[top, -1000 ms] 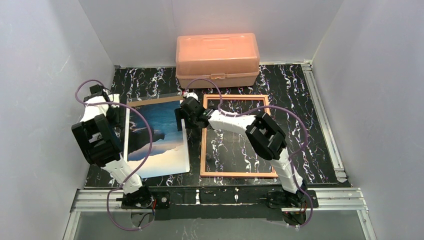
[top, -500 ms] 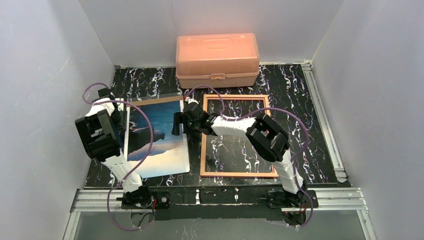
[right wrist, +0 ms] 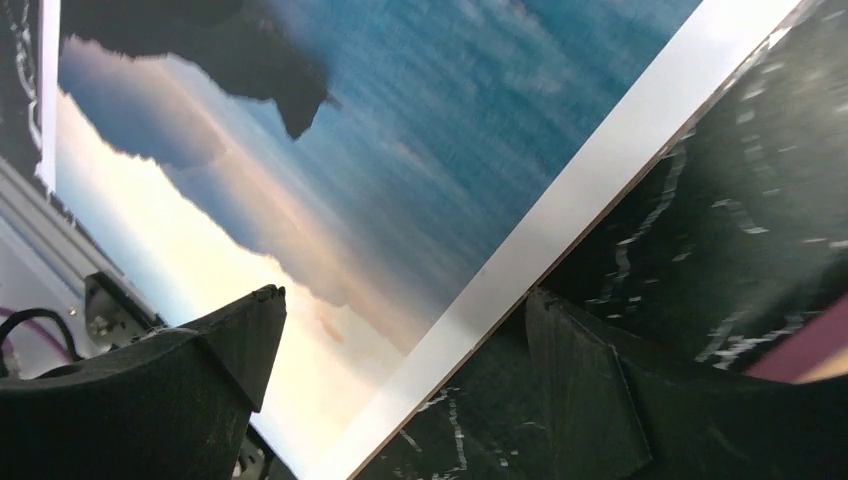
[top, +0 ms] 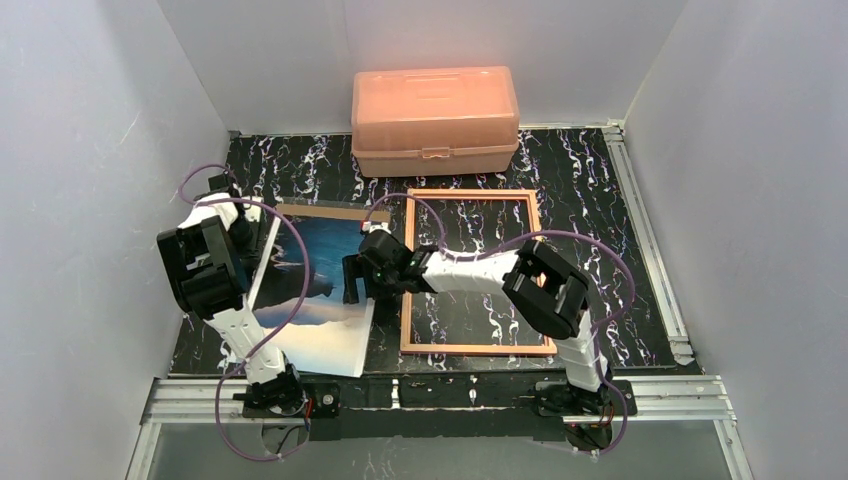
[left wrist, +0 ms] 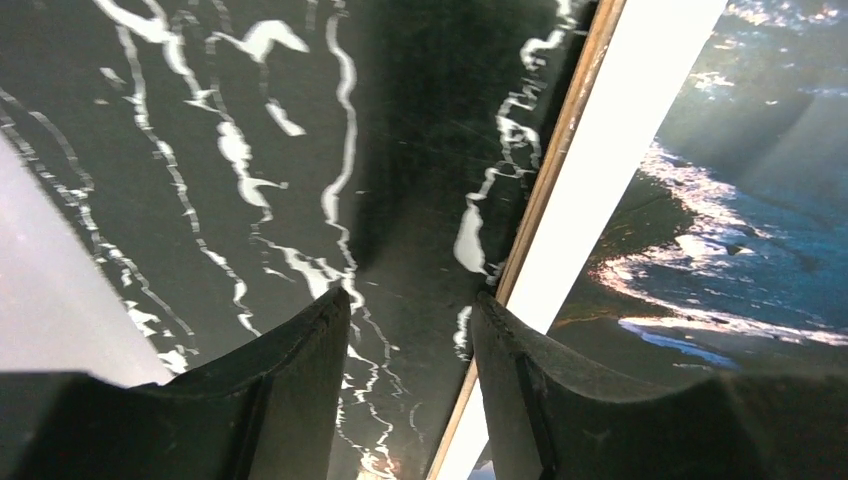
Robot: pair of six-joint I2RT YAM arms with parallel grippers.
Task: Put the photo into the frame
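Near the desk's left edge, the left gripper (left wrist: 410, 300) hangs low over the bare marble desk (top: 580, 170). Its 2 fingers are spread with nothing between them, and the right one is just beside the print's left side. From there it looks placed to steady or block that side, though I cannot tell whether it touches. The photo (top: 325, 255) lies face up in the desk's near-left part, skewed so its near corner points at the near edge. It rests on a brown backing board (top: 318, 207), which shows as a thin strip along the photo's far side. The 2 probably move as 1 sheet for now. At the photo's right side the right gripper (right wrist: 400, 300) is low, its fingers set wide apart and straddling the white border. It pinches nothing; this looks like a stance for nudging or getting under the edge rather than a grasp. A salmon lidded box (top: 435, 115) sits against the far edge, out of the way. The frame (top: 478, 349) lies flat right of centre, well short of the right edge, with only the dark marble showing inside it. Its tan-orange side seems to face up, which would suit laying the print in from behind. That step is not yet done: photo and frame lie side by side.
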